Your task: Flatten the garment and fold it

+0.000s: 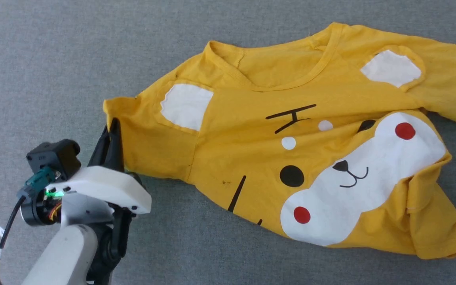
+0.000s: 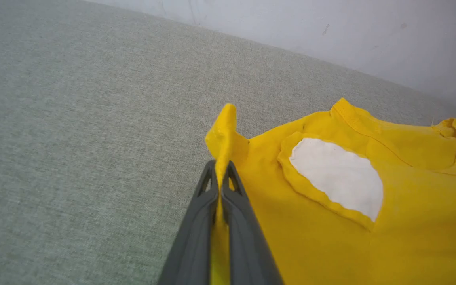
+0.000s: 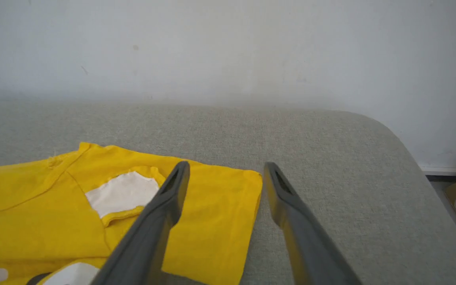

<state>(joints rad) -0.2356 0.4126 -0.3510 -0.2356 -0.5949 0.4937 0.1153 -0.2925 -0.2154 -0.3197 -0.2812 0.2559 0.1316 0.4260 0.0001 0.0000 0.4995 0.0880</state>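
Left wrist view: pinching a sleeve edge (image 2: 225,130) of the garment (image 2: 331,245) in the left tool (image 2: 221,168), dark fingers (image 2: 196,237) clenched flat together on a yellow strip of cloth, with a small peak of it standing up past the tips. Just right of the tips, a white ear patch (image 2: 337,176) on the yellow cloth; farther right and beyond, the ribbed collar (image 2: 356,118). Left of the tool and ahead of it, bare grey fabric-covered counter (image 2: 73,138), ending at a pale wall (image 2: 331,27). Head view: same grip at the sleeve's outer end, with the rest of the T-shirt spread out to the right of the tool, lying face up and rumpled on the counter, showing a white muzzle (image 1: 370,174), red cheek dots (image 1: 302,215), a black eye (image 1: 291,175) and black stripes (image 1: 291,113), and bunched into folds at the far right. Right wrist view: right tool (image 3: 226,170) released, fingers wide apart and grasping nothing, the left finger seen over the other sleeve (image 3: 220,206), that sleeve's edge lying under the gap, bare counter beneath the right finger. Height of this tool above the cloth: cannot tell.
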